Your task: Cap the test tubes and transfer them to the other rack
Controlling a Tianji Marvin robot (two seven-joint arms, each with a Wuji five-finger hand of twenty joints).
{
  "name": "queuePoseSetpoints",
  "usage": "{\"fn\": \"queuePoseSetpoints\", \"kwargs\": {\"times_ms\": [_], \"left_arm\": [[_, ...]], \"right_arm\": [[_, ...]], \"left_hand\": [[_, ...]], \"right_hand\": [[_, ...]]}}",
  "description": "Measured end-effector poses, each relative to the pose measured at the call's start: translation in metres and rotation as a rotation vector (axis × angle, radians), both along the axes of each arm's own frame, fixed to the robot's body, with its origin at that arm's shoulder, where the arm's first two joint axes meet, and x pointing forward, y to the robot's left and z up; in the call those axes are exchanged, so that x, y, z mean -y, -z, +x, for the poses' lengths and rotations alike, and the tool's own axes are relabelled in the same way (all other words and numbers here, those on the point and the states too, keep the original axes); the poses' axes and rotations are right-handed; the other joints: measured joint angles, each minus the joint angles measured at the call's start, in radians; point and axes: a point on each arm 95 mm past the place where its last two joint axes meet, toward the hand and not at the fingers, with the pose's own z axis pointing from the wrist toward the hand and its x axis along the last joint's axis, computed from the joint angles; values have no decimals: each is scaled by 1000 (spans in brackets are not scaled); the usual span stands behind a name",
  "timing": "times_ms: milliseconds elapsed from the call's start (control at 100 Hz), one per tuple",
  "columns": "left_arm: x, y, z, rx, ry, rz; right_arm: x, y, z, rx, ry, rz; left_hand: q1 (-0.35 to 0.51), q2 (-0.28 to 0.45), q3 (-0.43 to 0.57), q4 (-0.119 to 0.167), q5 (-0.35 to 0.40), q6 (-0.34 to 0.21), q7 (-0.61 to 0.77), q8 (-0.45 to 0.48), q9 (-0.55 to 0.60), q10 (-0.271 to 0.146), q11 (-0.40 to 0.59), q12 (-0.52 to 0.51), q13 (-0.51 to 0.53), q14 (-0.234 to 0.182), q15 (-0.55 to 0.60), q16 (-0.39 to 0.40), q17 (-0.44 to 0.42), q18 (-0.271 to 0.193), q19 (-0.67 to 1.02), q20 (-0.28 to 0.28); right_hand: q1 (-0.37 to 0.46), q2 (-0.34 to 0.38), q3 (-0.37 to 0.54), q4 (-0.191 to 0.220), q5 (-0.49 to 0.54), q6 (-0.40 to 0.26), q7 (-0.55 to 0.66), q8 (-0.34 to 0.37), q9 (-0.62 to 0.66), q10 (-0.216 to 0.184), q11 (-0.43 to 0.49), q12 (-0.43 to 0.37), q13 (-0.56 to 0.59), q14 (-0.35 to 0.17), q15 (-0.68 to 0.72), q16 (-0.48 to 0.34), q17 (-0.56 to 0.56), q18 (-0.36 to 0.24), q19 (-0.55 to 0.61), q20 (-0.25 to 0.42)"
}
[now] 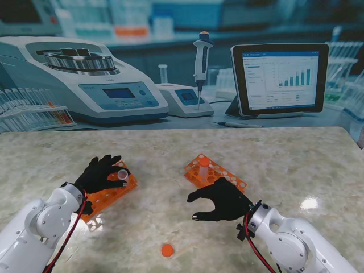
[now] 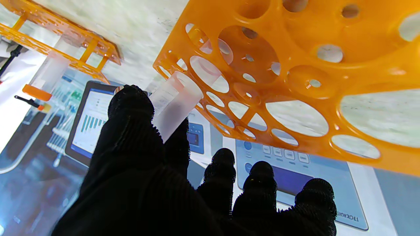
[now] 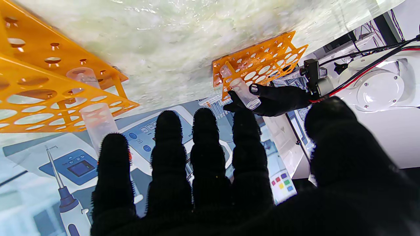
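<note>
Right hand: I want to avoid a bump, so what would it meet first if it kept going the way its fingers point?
The right hand points left across the bare table toward the left rack. That rack and the uncapped tube in the left hand look first in line, though depth is unclear.

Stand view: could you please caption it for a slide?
Left hand holds an uncapped tube at its rack; right hand hovers open.

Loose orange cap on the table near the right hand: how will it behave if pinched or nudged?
The orange cap looks small, flat and round, so probably very light; a nudge would likely slide it across the glossy table rather than tip it. Its low profile probably leaves little edge to pinch, so the gloved fingertips of the open right hand may slip off.
</note>
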Motion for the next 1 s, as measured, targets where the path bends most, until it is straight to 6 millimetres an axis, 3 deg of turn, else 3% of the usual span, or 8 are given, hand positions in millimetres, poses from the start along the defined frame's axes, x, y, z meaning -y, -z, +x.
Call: {"fn": "queuePoseSetpoints", "kwargs": {"times_ms": [320,500,720,870,1000], "left_arm": [[-7,-3,0,-10,1,41],[-4,-1,3,-29,15,49],[-1,1,6,-43,19,81],[-2,4,9,-44,12,83],[-3,9,11,-53,3,62]], "right_arm": [[-2,1,0,-8,-4,-2],[-2,1,0,-13,-7,-5],[-2,1,0,-14,-7,-6],[-3,1,0,-17,-10,-6],[-3,2,0,-19,-12,-7]], "left_hand": [[-16,-26,17,4,-35,-18,-22,-60,0,1,0,0,0,0,0,0,0,0,0,0],[-71,-25,28,14,-81,99,-92,-108,0,23,-1,0,-1,0,0,0,0,0,0,0],[-95,-25,28,14,-150,140,-134,-143,-2,34,-2,0,-3,0,0,0,0,0,0,0],[-95,-25,38,14,-159,130,-140,-148,-2,35,-2,0,-3,0,0,0,0,0,0,0],[-91,6,42,14,-159,69,-138,-148,-2,35,-2,0,-3,0,0,0,0,0,0,0]], "right_hand": [[0,0,0,0,0,0,0,0,0,0,0,0,0,0,0,0,0,0,0,0],[0,0,0,0,0,0,0,0,0,0,0,0,0,0,0,0,0,0,0,0],[0,0,0,0,0,0,0,0,0,0,0,0,0,0,0,0,0,0,0,0],[0,0,0,0,0,0,0,0,0,0,0,0,0,0,0,0,-1,0,0,0],[0,0,0,0,0,0,0,0,0,0,0,0,0,0,0,0,-1,0,0,0]]}}
